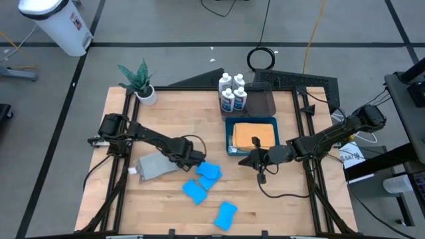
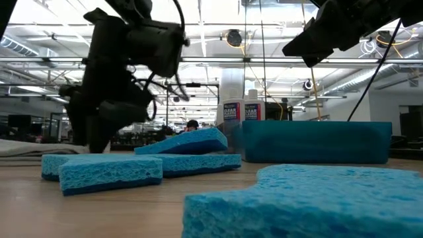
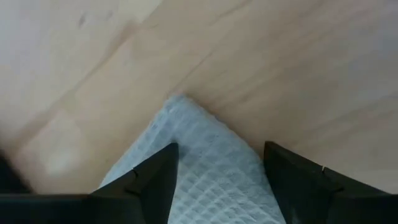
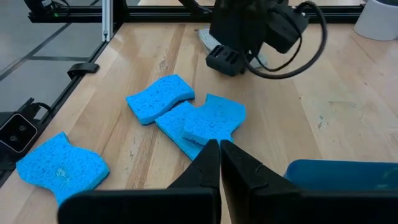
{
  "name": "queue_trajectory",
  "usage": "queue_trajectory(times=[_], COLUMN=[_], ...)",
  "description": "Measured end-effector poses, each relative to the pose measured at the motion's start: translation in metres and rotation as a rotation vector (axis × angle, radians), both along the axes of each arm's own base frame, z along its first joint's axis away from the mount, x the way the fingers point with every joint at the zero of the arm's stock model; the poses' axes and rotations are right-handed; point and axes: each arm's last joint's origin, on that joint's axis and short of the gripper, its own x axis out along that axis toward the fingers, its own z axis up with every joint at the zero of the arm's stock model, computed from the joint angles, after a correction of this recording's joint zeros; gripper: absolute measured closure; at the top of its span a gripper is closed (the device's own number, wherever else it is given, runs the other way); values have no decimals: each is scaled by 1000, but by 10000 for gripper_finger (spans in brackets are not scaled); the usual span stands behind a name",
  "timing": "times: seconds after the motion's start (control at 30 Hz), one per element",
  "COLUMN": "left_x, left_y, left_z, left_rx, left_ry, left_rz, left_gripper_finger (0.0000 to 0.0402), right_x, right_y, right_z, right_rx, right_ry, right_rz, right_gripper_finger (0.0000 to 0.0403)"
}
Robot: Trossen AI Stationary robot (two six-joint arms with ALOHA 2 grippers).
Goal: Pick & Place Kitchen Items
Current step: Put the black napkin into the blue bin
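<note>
A grey folded cloth (image 1: 154, 166) lies flat on the wooden table at the left. My left gripper (image 1: 186, 159) is open over the cloth's right corner (image 3: 186, 118); in the left wrist view (image 3: 217, 180) its fingers stand on either side of that corner. Four blue sponges (image 1: 208, 172) (image 1: 194, 191) (image 1: 226, 214) lie near the table's middle and front; some overlap. My right gripper (image 1: 248, 160) (image 4: 219, 154) is shut and empty beside the bin's near left corner. Four white bottles (image 1: 232, 93) stand at the back. An orange cloth (image 1: 254, 135) lies in the blue bin. No green cloth shows. My left gripper points down at the grey cloth's corner (image 3: 205, 155), with one open finger (image 3: 155, 180) on each side of it. I cannot tell whether the fingers touch the cloth. The cloth lies flat on the table.
The blue bin (image 1: 229, 138) sits right of centre, with a dark grey tray (image 1: 262, 101) behind it beside the bottles. A potted plant (image 1: 141, 85) stands at the far left corner. Bare wood lies at the near left and near right.
</note>
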Motion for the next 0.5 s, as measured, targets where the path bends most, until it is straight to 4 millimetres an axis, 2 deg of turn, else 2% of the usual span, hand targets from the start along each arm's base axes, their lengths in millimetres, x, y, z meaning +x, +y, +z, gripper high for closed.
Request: queue_trajectory(times=[0.27, 0.5], left_x=[-4, -8], left_y=[-16, -31], left_z=[0, 0], left_rx=[1, 4], left_ry=[19, 12], left_rz=[-29, -58], left_gripper_finger=[200, 215], right_x=[0, 0], right_y=[0, 0], right_z=[0, 0], right_rx=[0, 0], right_ry=[-1, -1], right_rz=[0, 0], right_gripper_finger=[403, 403])
